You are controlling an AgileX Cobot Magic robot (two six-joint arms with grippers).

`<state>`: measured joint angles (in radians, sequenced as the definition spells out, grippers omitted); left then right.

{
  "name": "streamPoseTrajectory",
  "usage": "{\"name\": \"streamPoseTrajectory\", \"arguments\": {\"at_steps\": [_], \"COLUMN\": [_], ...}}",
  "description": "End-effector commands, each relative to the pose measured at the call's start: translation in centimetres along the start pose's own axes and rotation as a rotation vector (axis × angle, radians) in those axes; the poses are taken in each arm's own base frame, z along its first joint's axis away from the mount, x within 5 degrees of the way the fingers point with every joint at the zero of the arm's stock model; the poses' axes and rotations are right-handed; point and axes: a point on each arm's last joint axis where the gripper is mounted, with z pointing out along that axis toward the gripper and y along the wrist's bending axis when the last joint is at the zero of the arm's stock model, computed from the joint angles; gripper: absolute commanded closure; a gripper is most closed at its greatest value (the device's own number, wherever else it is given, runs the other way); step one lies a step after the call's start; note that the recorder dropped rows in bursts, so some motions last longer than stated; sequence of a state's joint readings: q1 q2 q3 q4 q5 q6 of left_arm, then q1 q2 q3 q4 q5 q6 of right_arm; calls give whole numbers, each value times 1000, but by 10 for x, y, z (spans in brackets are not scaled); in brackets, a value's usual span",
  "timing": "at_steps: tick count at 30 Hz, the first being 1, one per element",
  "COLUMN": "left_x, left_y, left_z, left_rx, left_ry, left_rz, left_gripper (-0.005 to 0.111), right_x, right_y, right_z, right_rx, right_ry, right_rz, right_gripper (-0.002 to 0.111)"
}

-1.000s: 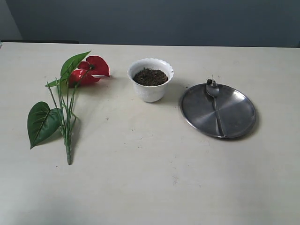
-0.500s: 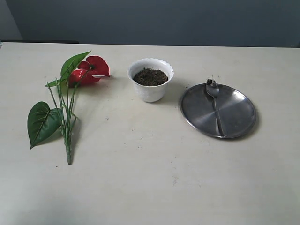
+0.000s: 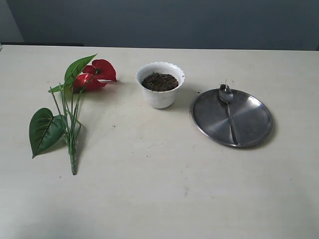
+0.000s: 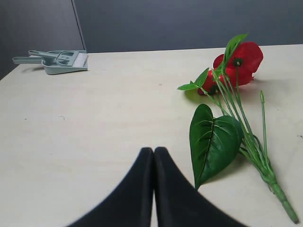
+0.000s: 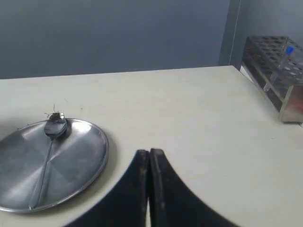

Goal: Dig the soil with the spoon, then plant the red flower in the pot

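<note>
The white pot [image 3: 160,92] stands mid-table, filled with dark soil [image 3: 159,81]. To its left the red flower [image 3: 97,73] lies flat, green stems and leaves trailing toward the front; the left wrist view shows the red flower [image 4: 239,60] too. On the right, the steel spoon [image 3: 228,107] rests on a round steel plate [image 3: 249,124], a crumb of soil at its bowl; the right wrist view shows the spoon [image 5: 51,137] as well. My left gripper [image 4: 153,150] is shut and empty, short of the leaf. My right gripper [image 5: 149,152] is shut and empty, beside the plate [image 5: 80,161]. Neither arm appears in the exterior view.
A grey-green dustpan and brush [image 4: 59,60] lie at a far table corner in the left wrist view. A metal test-tube rack [image 5: 278,75] stands at the table edge in the right wrist view. Small soil specks dot the tabletop [image 3: 159,169].
</note>
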<state>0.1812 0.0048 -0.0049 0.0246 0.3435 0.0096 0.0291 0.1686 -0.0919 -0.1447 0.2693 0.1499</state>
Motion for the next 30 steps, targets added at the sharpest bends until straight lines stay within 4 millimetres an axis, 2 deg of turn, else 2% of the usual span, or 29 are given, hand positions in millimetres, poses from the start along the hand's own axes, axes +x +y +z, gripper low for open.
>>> {"name": "streamPoseTrajectory", "arguments": {"at_steps": [1, 10, 14, 30], "left_x": [1, 1, 1, 1], "left_y": [0, 0, 0, 0], "left_z": [0, 0, 0, 0], "left_rx": [3, 3, 3, 3], "left_ry": [-9, -9, -9, -9], "left_rz": [2, 2, 2, 2], "left_gripper": [106, 106, 106, 106], "right_x": [7, 9, 25, 29], "right_y": [1, 1, 3, 3], "right_z": [-7, -7, -2, -2], "right_rx": [-10, -18, -35, -40], "right_ry": [-77, -62, -25, 17], "right_rz": [46, 20, -8, -30], "right_gripper": [109, 109, 109, 109]}}
